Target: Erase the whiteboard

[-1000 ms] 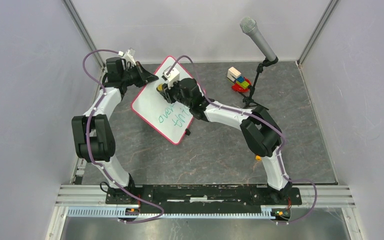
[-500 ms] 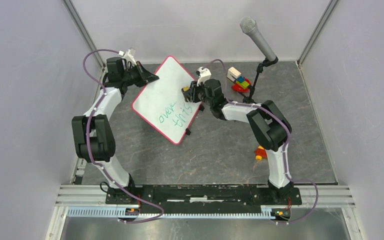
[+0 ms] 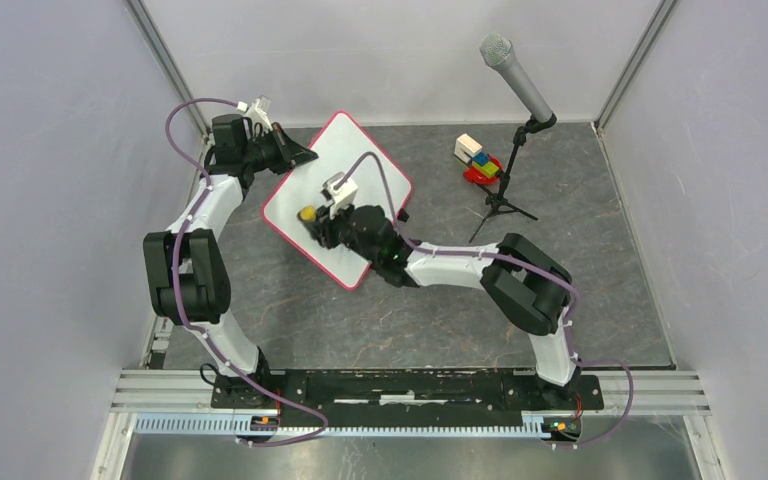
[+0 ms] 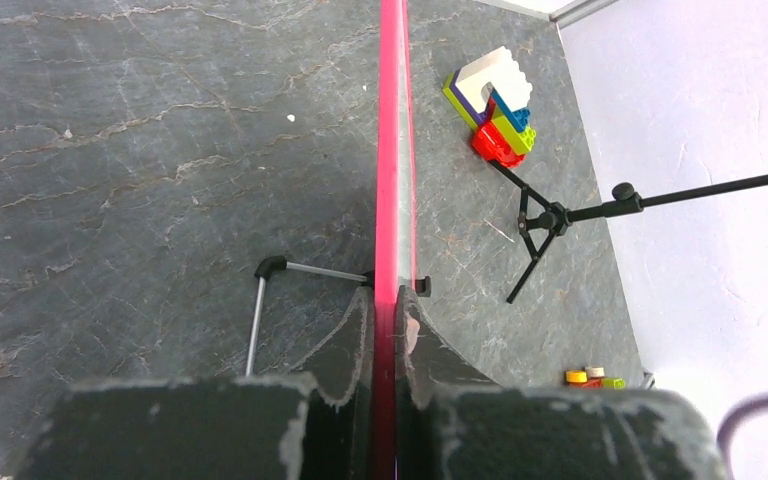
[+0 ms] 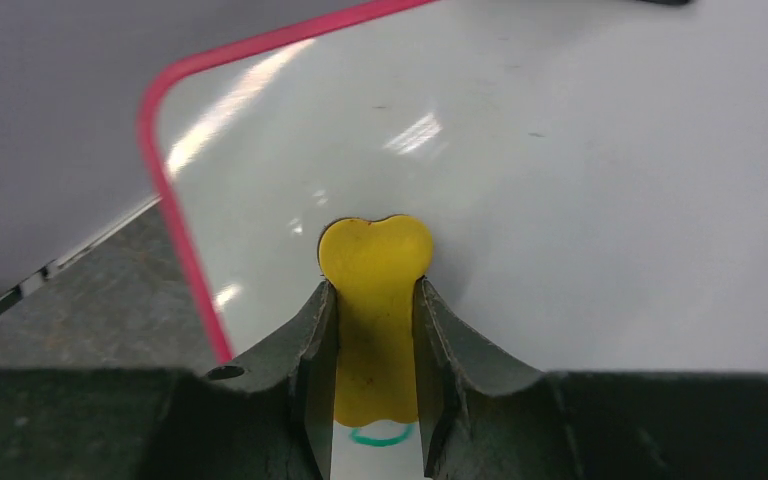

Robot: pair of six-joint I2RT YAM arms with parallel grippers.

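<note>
One lobed yellow eraser (image 5: 375, 250), glossy pink-framed whiteboard (image 5: 580, 180).

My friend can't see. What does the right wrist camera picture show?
Two dark fingers pinch a yellow eraser against the whiteboard, near its red-pink rounded corner. A little green ink shows between the fingers.

Overhead wide; wrist views close; all share whiteboard (image 3: 335, 150).

2 white-and-black arms (image 3: 210, 205), purple cables (image 3: 200, 101)
</note>
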